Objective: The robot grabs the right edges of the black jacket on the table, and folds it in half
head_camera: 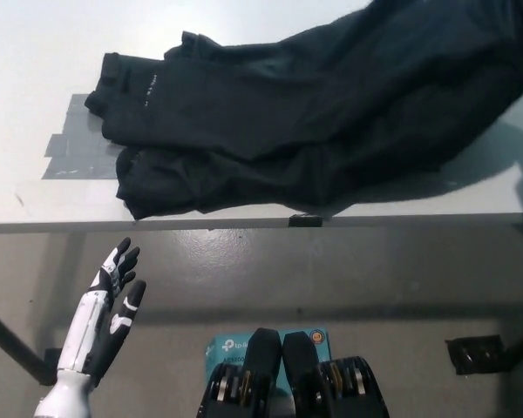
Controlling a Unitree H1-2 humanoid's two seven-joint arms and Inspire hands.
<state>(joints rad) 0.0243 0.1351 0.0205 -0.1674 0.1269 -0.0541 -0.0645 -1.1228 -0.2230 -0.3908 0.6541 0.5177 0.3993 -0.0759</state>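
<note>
Your black jacket (331,113) lies on the table (35,52), its right end raised off the top right; I judge the fold underway. The right hand is unseen. Left hand (105,322) rests low, fingers apart. Next, carry that edge left.

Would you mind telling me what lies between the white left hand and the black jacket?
In the head view, only the table's front edge and bare grey floor separate the open left hand from the black jacket; nothing else sits there.
</note>
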